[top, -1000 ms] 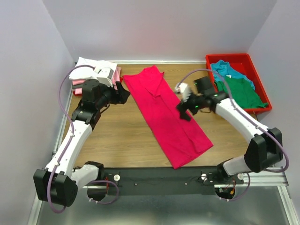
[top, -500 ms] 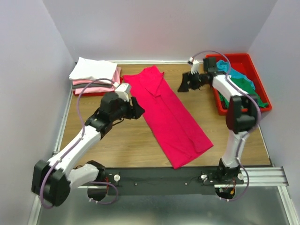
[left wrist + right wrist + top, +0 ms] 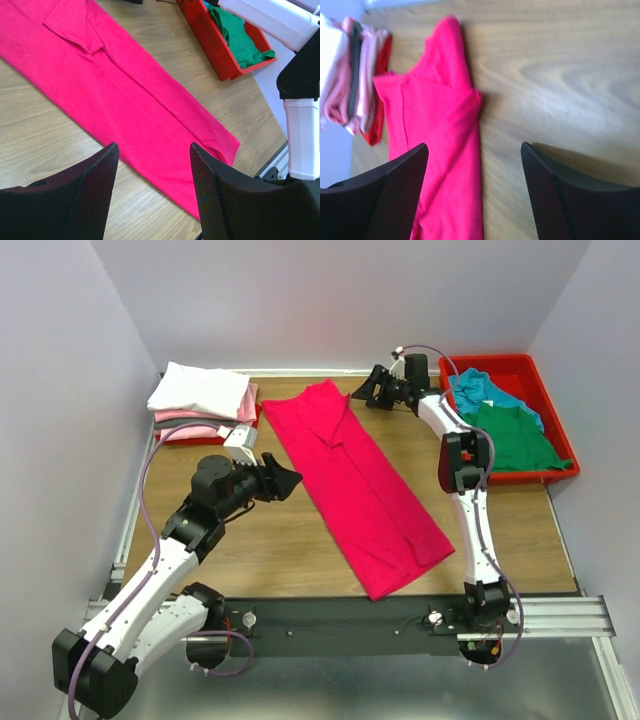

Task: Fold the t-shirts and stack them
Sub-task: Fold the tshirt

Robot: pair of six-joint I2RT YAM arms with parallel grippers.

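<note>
Crimson t-shirt (image 3: 355, 485): lengthwise strip, crosswise fold pending. Left end effector (image 3: 283, 480), right end effector (image 3: 370, 390): jaws apart (nothing held). Next, probably: grip far end.

A crimson shirt (image 3: 355, 485) lies folded long and narrow, diagonal on the table (image 3: 250, 540). The left gripper (image 3: 290, 479) is beside its left edge, and the right gripper (image 3: 365, 392) is near its far end. Folded shirts (image 3: 200, 392) are stacked far left. Green (image 3: 515, 435) and teal (image 3: 487, 388) shirts fill the tray (image 3: 500, 366).

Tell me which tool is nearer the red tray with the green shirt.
Right. The right tool hovers just left of the tray; the left tool is beyond the crimson shirt, farther off.
</note>
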